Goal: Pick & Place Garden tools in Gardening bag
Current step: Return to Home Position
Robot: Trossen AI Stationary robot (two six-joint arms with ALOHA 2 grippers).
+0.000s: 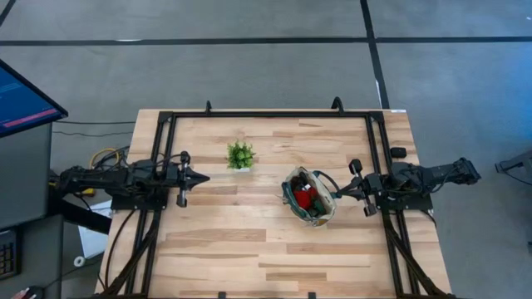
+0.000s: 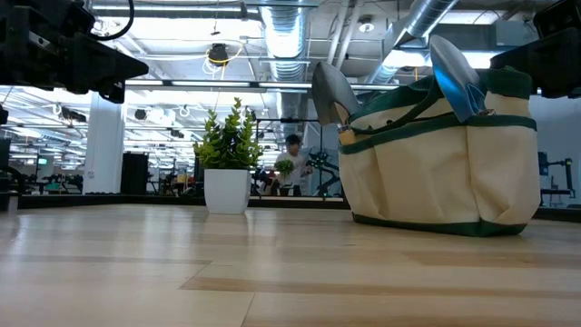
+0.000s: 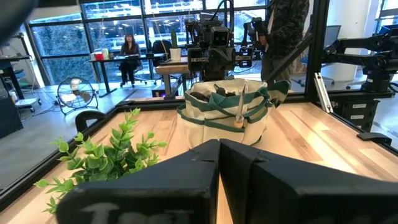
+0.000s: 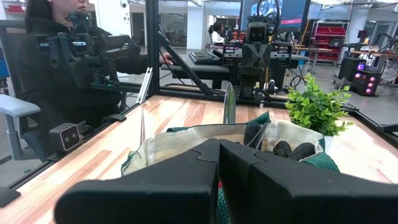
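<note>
The beige gardening bag [image 1: 309, 197] with dark green trim stands upright on the table, right of centre. Garden tools sit inside it: a red-and-black piece [image 1: 303, 197] shows from above, and two silver trowel blades [image 2: 338, 94] stick up over its rim in the low view. My left gripper [image 1: 202, 176] is shut and empty, hovering at the table's left, pointing toward the bag [image 3: 227, 113]. My right gripper [image 1: 336, 193] is shut and empty, just off the bag's right side, with the bag [image 4: 186, 146] right beyond its fingers [image 4: 186, 168].
A small green potted plant [image 1: 240, 155] in a white pot stands left of the bag, toward the back. A black frame [image 1: 270, 114] rims the table. A monitor [image 1: 21, 95] stands off the left side. People show in the room beyond.
</note>
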